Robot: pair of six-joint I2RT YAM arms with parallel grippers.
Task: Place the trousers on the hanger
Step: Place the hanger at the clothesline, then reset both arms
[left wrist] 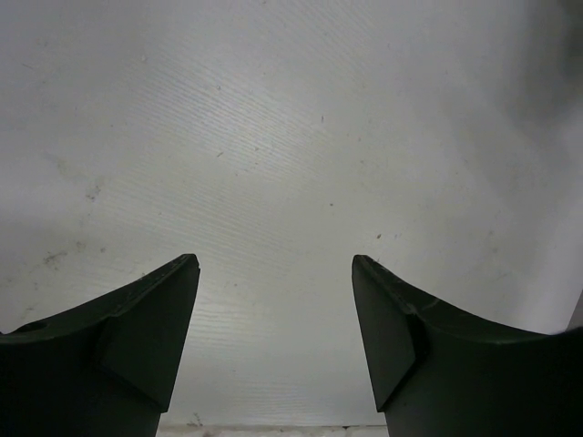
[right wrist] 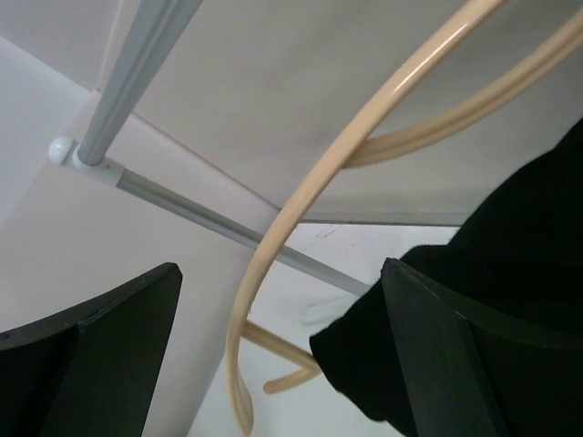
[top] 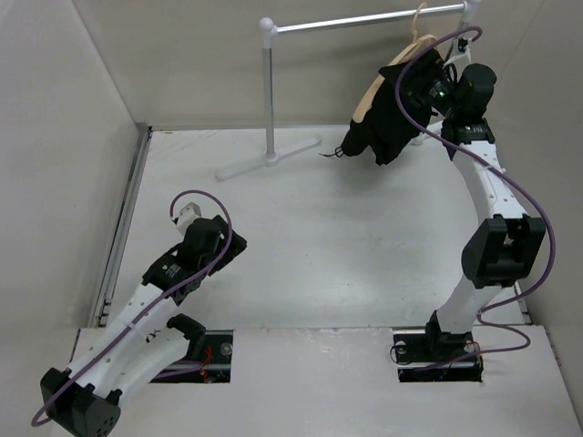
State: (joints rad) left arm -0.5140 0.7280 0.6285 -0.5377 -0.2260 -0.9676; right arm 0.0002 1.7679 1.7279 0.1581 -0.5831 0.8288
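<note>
Top cam: black soft fabric trousers (top: 387,118) draped on light tan wooden hanger (top: 369,98), which hangs on white-grey metal rail (top: 364,20); R gripper (top: 424,86) right beside them. L wrist cam: L gripper (left wrist: 275,269) open, empty, over table (left wrist: 273,137). R wrist cam: R jaws wide apart, hanger curve between them, not clamped. I'd back R straight out w/o snagging fabric.
</note>
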